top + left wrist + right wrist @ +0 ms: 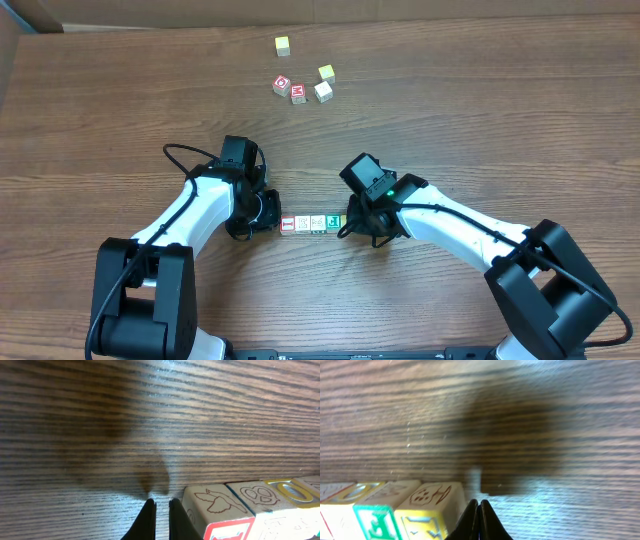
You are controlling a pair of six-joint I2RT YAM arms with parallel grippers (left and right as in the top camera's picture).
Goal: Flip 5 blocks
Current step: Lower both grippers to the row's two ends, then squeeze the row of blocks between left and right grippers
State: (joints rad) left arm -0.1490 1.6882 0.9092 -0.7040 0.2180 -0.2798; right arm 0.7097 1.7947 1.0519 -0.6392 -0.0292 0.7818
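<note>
Row of blocks (310,224) sits mid-table, long axis left–right. Left gripper (274,222) is closed and empty, just beside the row's left end. Right gripper (346,224) is closed and empty, just beside the right end. Both are equally near; contact unclear.

My left arm (190,210) and right arm (450,225): white links, black joints, 1 black cable (175,152) each. My left pincer (161,506) and right pincer (478,504): 2 black tapered fingers (146,522) each.

On the wood-grain table (480,110) — a red D cube (282,85) just beside a red M cube (298,94).
</note>
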